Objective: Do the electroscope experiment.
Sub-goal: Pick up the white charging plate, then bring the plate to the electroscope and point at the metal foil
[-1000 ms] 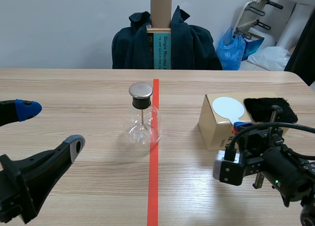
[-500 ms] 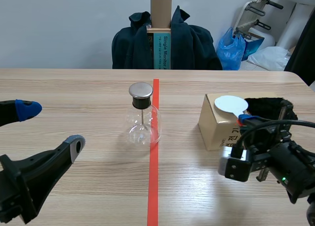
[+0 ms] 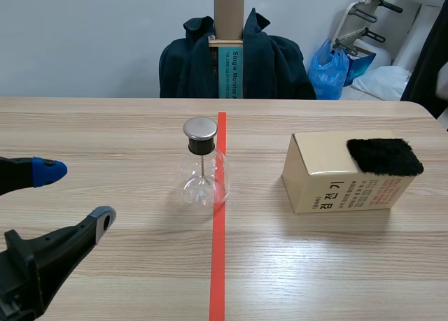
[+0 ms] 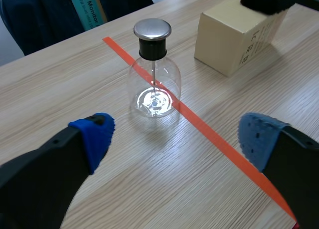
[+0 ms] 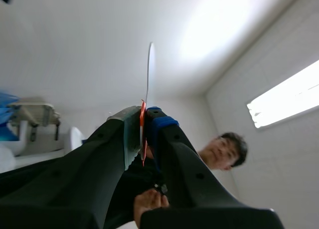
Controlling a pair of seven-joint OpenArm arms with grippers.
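Observation:
The electroscope, a clear glass flask with a metal cap and a rod inside, stands on the red tape line; in the left wrist view the electroscope is ahead of my fingers. My left gripper is open well above the table at the near left, empty and apart from the flask. A tan box carries a black fur pad. My right gripper is out of the scene view. It points up toward the ceiling, shut on the red handle of a thin white paddle seen edge-on.
A chair with a dark jacket and an upright cardboard box stands behind the table's far edge. A blue bag lies at the back right. A person shows behind my right gripper.
My right arm has lifted the white paddle off the tan box and risen out of the scene view. The left gripper has shifted only slightly.

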